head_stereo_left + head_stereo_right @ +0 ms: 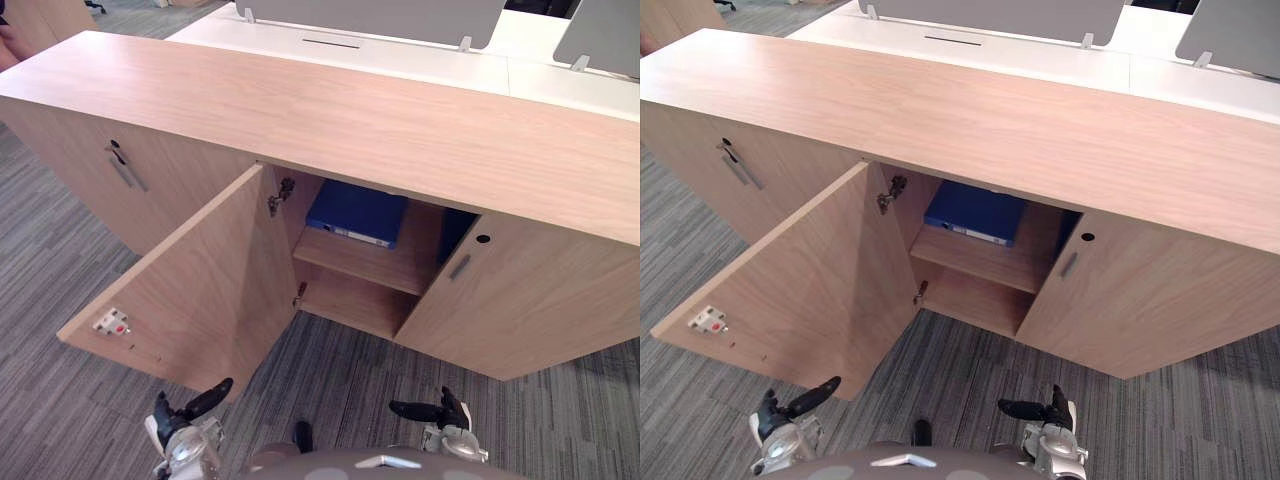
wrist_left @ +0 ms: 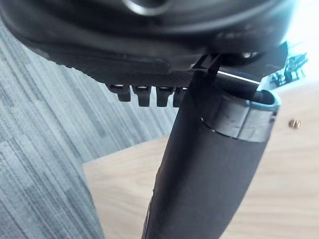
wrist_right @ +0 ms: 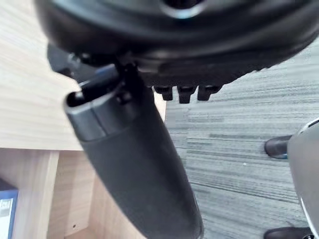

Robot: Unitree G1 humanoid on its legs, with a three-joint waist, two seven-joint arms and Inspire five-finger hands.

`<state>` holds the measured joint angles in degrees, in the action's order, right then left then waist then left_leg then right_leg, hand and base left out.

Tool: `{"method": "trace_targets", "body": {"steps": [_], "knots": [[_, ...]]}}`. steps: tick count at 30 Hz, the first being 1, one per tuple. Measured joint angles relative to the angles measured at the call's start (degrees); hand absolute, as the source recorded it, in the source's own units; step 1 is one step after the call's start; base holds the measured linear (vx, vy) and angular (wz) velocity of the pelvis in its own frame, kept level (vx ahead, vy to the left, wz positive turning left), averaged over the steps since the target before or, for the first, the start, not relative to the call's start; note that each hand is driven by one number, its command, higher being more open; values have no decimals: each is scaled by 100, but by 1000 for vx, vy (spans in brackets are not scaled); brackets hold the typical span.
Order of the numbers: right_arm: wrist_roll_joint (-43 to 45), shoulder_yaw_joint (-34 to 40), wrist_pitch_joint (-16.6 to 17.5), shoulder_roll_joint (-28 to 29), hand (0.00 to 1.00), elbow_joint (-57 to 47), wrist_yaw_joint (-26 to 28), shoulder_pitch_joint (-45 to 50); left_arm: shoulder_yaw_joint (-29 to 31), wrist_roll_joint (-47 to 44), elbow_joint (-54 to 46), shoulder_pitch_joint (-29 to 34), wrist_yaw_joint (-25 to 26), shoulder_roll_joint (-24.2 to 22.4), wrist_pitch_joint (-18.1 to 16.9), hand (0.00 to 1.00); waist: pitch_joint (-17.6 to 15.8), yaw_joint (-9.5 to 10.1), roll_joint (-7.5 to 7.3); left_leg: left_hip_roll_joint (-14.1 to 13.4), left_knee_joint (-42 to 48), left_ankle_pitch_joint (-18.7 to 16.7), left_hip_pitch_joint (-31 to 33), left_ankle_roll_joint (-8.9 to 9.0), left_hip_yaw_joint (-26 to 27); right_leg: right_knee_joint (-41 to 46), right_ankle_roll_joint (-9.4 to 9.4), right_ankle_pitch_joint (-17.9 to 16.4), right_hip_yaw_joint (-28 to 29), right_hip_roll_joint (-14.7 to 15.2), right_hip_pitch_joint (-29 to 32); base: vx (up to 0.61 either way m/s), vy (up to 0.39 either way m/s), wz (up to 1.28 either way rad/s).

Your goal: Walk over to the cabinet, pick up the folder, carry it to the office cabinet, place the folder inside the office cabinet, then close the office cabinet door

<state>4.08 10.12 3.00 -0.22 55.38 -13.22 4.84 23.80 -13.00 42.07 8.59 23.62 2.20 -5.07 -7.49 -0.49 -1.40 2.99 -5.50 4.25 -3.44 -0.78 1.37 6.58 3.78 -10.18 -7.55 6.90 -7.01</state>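
Where the door [image 1: 190, 290] gapes, the blue folder [image 1: 355, 212] lies flat.

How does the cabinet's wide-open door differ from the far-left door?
The open door is swung out wide; the far-left door is shut. The open door shows its inner face, with a white catch; the far-left door shows its outer face, with a metal handle. The open door bares a blue folder on a shelf; the far-left door hides its contents. Both are the same light wood.
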Motion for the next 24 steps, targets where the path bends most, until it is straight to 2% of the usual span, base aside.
{"method": "trace_targets", "body": {"steps": [3, 12, 16, 17, 18, 20, 22, 24], "knots": [[-12, 0, -2, -26, 100, -8, -30, 42, 36, -4, -421, 196, 103, -24, -37, 100, 17, 3, 47, -77, 0, 33, 38, 22, -45, -71, 12, -12, 21, -81, -18, -110, -45, 10], [-185, -4, -10, -13, 100, -12, -70, 27, -289, 149, -1349, 223, 108, -32, -66, 100, 76, 36, -56, 4, 36, 8, 83, 30, -79, -238, 35, 114, 73, -86, -136, 66, -13, 6], [-186, -8, -10, -8, 100, -13, -70, -32, -311, 187, -1537, 307, 105, 8, -65, 100, 80, 71, -53, -74, 38, 5, 2, 35, -57, -227, -35, 258, 203, -129, -197, 40, 4, 5], [-186, -8, -10, -9, 100, -13, -67, -51, -283, 190, -1569, 317, 82, 50, -60, 100, 74, 108, -28, -99, 39, 5, -3, 35, -52, -228, -49, 294, 222, -156, -197, -42, -9, -11], [-193, -17, -9, -18, 100, -30, -46, -84, -124, 270, -1561, 310, -171, 445, 4, 100, 65, 161, -18, -182, 39, -17, -48, 67, -28, -228, -98, 365, 323, -236, -198, -57, -18, -12], [-183, -56, -17, -37, 100, -58, 75, -78, -153, -38, -1517, 267, -398, 893, -40, 100, 79, 161, -10, -248, 37, -48, -69, 113, -16, -217, -125, 382, 345, -291, -196, -64, -25, -10], [-187, -176, -21, -117, 100, -57, 78, -70, -363, -11, -1369, 134, -402, 1115, -208, 100, 69, 174, 43, -267, 7, -53, -67, 122, -16, -204, -127, 383, 363, -310, -179, -136, -38, -10], [-201, -244, -22, -189, 100, -57, 81, -58, -409, -34, -1358, 59, -330, 1011, -242, 100, 54, 176, 127, -250, 5, -34, -64, 103, 19, -204, -126, 382, 392, -290, -164, -158, -16, -14]]}}
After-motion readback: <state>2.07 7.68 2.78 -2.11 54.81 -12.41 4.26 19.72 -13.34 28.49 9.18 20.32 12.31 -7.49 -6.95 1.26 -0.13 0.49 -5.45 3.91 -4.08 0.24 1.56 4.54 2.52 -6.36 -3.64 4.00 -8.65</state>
